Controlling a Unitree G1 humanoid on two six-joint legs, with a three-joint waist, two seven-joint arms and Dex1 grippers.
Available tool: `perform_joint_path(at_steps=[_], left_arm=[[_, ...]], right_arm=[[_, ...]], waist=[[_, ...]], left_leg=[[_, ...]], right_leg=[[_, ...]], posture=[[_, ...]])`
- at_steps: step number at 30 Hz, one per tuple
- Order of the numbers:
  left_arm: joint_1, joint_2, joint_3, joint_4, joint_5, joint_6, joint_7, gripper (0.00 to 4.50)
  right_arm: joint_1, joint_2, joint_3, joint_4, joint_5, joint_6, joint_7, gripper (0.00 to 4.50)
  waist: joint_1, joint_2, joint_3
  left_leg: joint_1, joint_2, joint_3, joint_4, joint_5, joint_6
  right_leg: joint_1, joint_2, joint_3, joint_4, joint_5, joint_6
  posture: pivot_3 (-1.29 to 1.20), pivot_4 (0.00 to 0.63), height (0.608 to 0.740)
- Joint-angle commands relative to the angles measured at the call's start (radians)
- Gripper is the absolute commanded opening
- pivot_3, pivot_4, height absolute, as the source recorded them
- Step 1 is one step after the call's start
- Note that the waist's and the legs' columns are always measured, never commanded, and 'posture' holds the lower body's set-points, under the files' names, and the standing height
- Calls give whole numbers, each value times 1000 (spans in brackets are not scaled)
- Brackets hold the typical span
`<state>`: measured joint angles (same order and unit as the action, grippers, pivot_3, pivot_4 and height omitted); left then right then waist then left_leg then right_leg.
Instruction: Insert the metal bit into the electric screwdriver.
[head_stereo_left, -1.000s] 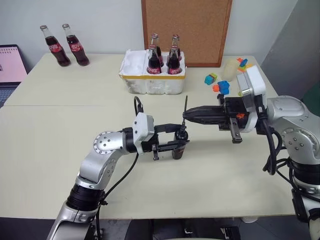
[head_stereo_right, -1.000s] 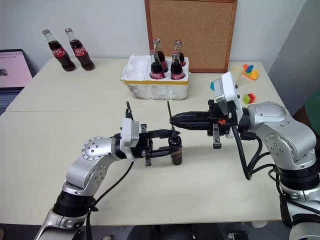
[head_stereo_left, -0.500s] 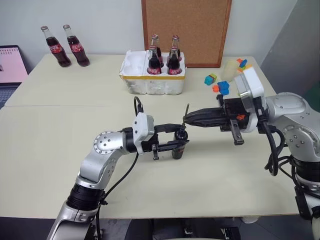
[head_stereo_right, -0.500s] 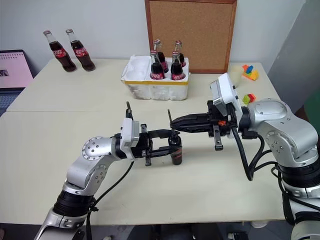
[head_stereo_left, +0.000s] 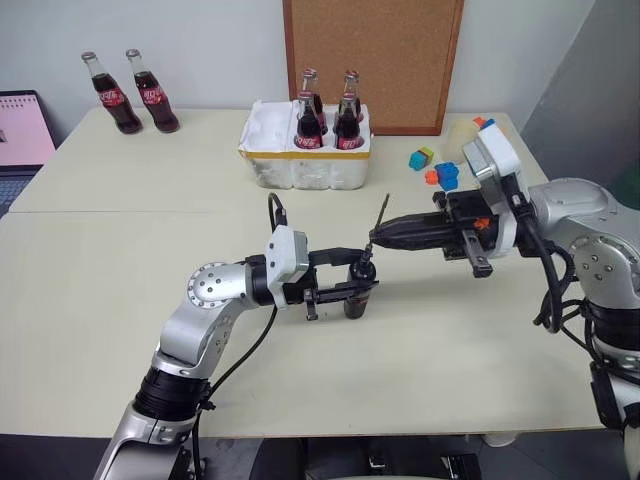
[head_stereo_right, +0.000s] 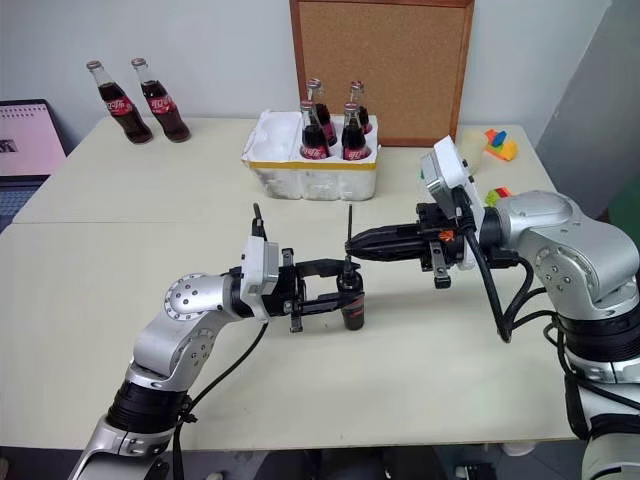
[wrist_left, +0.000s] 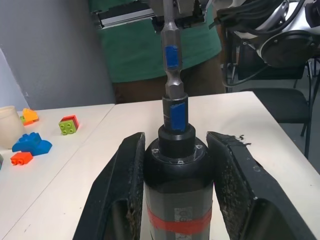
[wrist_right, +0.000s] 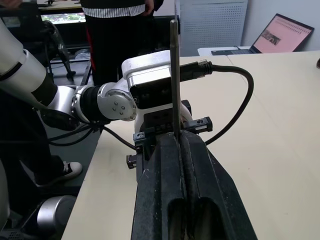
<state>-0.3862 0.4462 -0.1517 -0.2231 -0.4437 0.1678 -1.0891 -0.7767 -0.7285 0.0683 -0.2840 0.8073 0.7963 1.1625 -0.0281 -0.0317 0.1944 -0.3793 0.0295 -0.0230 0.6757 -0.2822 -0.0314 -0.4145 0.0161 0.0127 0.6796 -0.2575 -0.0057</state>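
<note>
we clamp the left claw (head_stereo_left: 352, 277) round the stiff electric screwdriver (head_stereo_left: 359, 294) while the right claw (head_stereo_left: 374, 238), pressed together, pinches the thin, slippery metal bit (head_stereo_left: 380, 214) low.

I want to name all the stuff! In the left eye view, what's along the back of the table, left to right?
Laptop → two cola bottles → white box of bottles → toy blocks.

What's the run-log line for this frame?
left hand: shut on electric screwdriver, upright on table | right hand: shut on metal bit | bit over screwdriver tip, seating unclear
</note>
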Motion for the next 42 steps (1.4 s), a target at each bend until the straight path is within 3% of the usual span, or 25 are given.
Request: perform_joint_path(at_steps=[1, 12, 24, 42], left_arm=[[-2, 14, -15, 1, 7, 4, -16, 1581], [-3, 23, -11, -1, 6, 10, -22, 1581], [-1, 28, -16, -3, 5, 5, -31, 1581], [-5, 37, -11, 9, 4, 0, -31, 1580]], right_arm=[[-24, -4, 22, 28, -16, 4, 40, 0], [-92, -3, 107, 104, -136, -121, 186, 0], [-174, -5, 155, 109, -165, -63, 215, 0], [-144, 13, 80, 125, -120, -39, 185, 0]], waist=[[0, 0, 0], [0, 0, 0], [0, 0, 0], [-1, 0, 0]], left_leg=[[0, 0, 0, 0, 0, 0], [0, 0, 0, 0, 0, 0], [-1, 1, -1, 0, 0, 0], [0, 1, 0, 0, 0, 0]], right_leg=[[0, 0, 0, 0, 0, 0], [0, 0, 0, 0, 0, 0], [0, -1, -1, 0, 0, 0], [0, -1, 0, 0, 0, 0]], posture=[[0, 150, 740], [0, 150, 740], [0, 150, 740], [0, 150, 740]])
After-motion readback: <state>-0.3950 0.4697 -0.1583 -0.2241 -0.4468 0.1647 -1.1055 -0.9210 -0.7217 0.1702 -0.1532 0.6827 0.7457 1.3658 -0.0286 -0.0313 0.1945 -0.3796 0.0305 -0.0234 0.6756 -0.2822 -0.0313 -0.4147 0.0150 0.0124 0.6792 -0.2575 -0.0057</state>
